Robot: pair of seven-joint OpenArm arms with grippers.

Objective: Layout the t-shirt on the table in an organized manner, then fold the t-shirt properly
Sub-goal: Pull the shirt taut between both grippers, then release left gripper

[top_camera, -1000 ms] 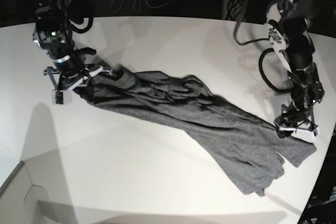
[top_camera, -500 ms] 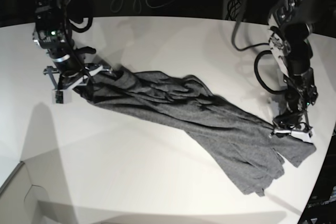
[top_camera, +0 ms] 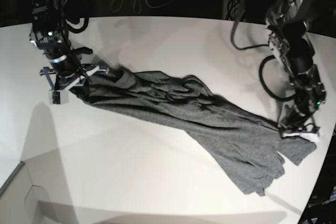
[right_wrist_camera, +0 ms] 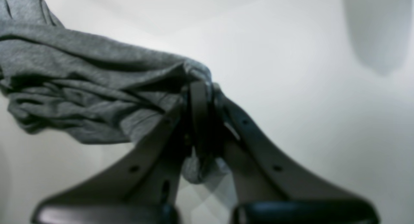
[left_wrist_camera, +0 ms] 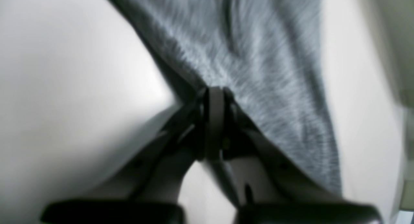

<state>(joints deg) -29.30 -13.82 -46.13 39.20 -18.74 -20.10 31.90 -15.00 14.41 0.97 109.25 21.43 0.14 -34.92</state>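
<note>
1. Since a second ago, left gripper (top_camera: 300, 131) clenched its jaws on the shirt (top_camera: 210, 124) hem.
2. Shirt lies bunched diagonally across the desk (top_camera: 157, 182).
3. Right gripper (top_camera: 79, 77) grasps its other end; the pinched cloth there is half hidden.

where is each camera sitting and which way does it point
base: high, facing the white table and both arms; grey t-shirt stretched between them.
left wrist: on the left arm, looking along its shut fingers pinching the t-shirt.
right wrist: on the right arm, looking along its shut fingers clamping bunched t-shirt.
shared: all show t-shirt and table.
</note>
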